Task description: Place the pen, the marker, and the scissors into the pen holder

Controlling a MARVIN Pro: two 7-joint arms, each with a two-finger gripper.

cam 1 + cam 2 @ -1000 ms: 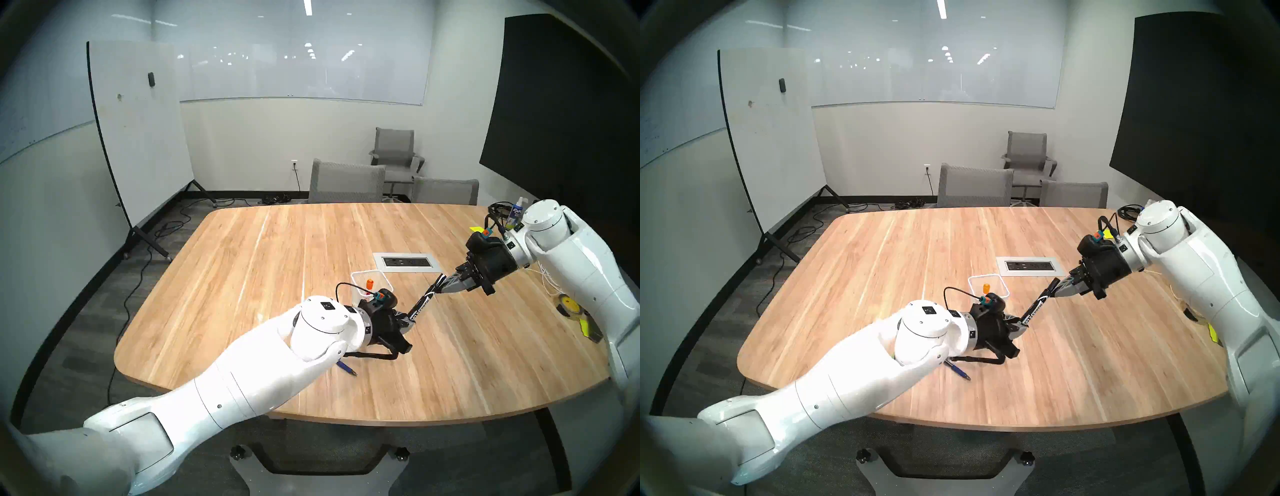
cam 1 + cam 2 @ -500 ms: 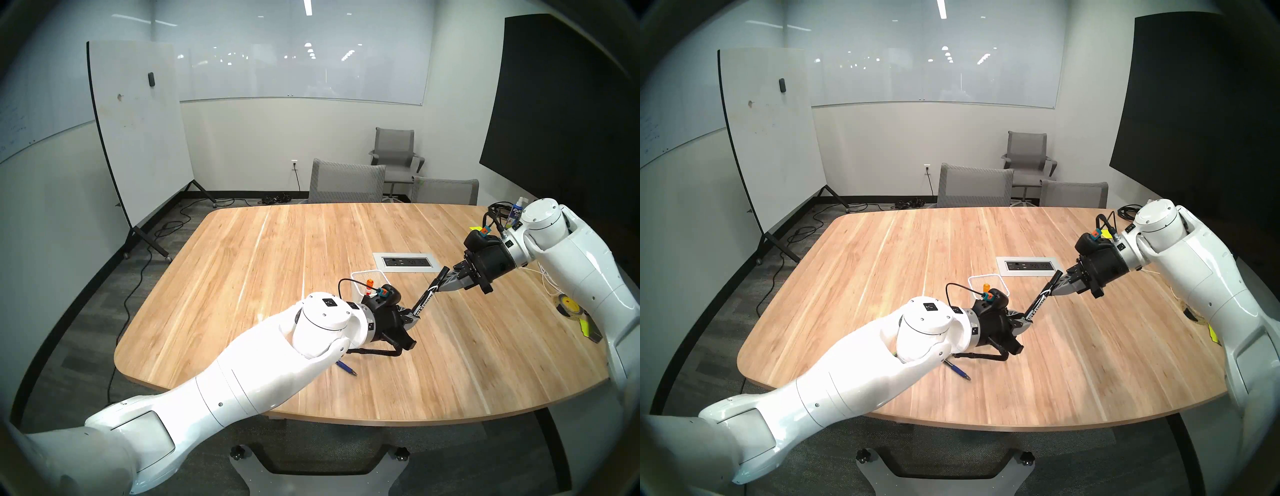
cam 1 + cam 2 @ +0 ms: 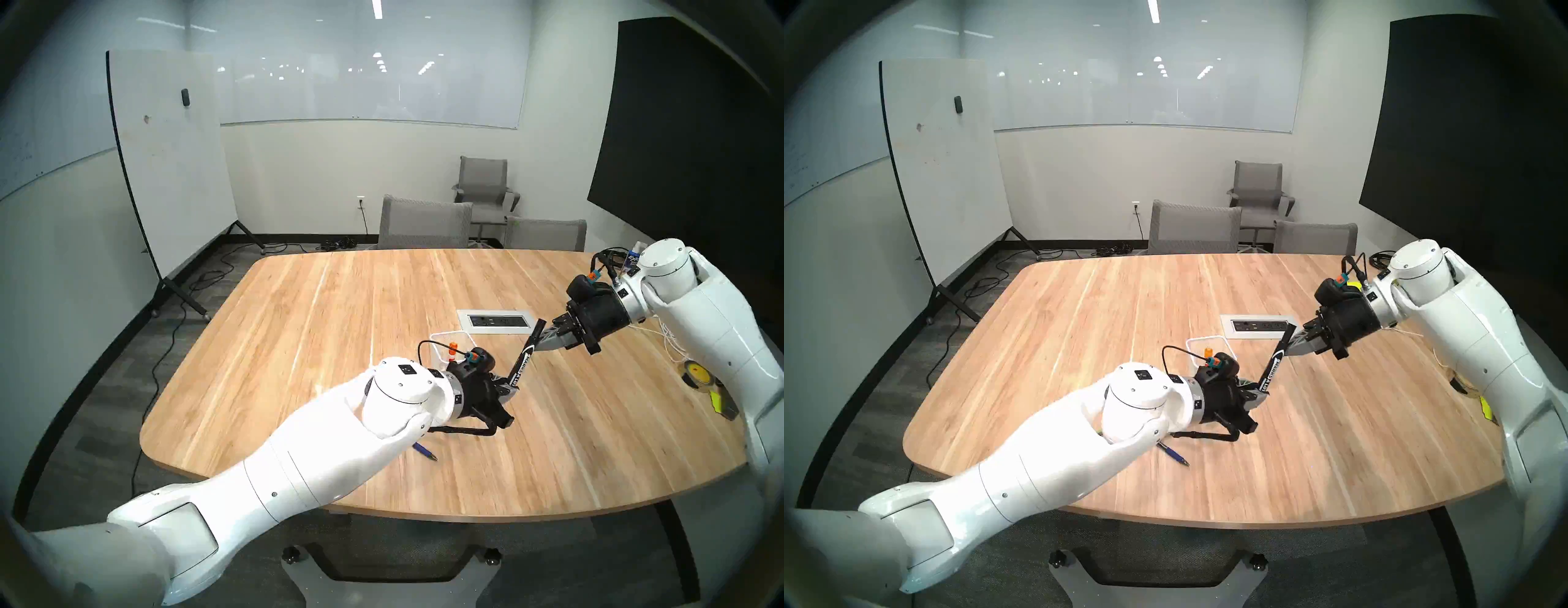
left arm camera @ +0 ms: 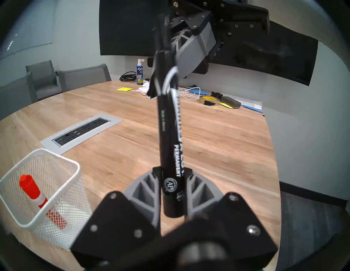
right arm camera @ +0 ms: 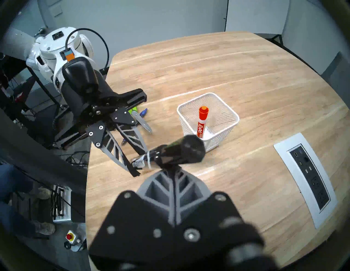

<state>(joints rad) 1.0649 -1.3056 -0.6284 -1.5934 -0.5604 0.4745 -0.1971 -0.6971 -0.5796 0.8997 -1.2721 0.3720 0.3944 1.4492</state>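
1. Above the middle of the table (image 3: 424,297), a black marker (image 3: 522,361) hangs slanted between the two arms, clear of the wood.
2. Left gripper (image 4: 171,181): its fingers (image 4: 145,189) pinch the marker's lower end, with the barrel seated between them.
3. Right gripper (image 5: 170,166): its fingers (image 5: 189,183) are pressed together on the marker's upper end near the cap; I judge this a push to turn the marker, with only the left gripper holding it.
4. Just beside the left gripper stands the pen holder (image 5: 219,113), upright, with an orange marker (image 5: 202,121) leaning inside.
5. The pen (image 3: 425,451) lies on the table near the front edge, partly under the left forearm; the scissors (image 5: 142,121) lie flat behind the left gripper.
6. Risks as I see them: if the right fingers push too hard while the left gripper holds, the marker could twist or pop free and roll away.
7. If the left gripper lets go, the marker drops to the table.
8. A swing toward the cup could clip its light mesh wall and tip it, spilling the orange marker.
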